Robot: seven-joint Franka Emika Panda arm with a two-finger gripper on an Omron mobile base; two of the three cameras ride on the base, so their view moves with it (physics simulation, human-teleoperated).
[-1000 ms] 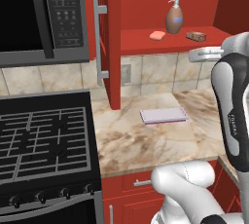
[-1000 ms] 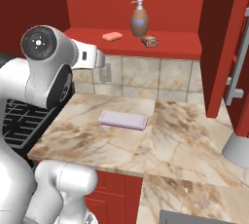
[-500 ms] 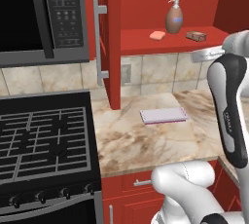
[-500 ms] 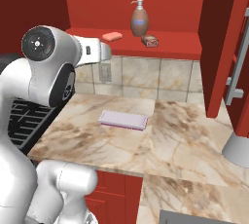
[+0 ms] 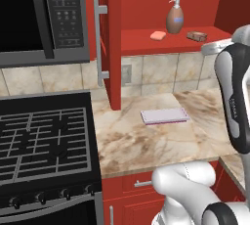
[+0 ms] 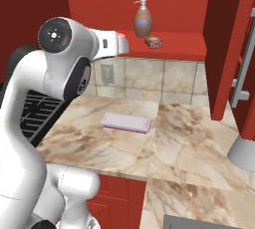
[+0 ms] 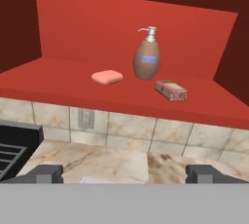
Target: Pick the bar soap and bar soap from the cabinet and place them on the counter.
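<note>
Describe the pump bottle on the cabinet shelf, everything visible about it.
The pump bottle is a rounded brown bottle, glossy like plastic, with a small blue label on its front and a pale pump nozzle on top. It stands upright toward the back of the red cabinet shelf, between a peach bar soap and a darker red-brown bar, touching neither. Nothing grips it.

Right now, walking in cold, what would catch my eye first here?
Probably the glossy red cabinet standing open, its shelf holding a brown pump bottle between two bar soaps. Below, a pale lavender pad lies on the marbled counter, beside the black stove.
</note>
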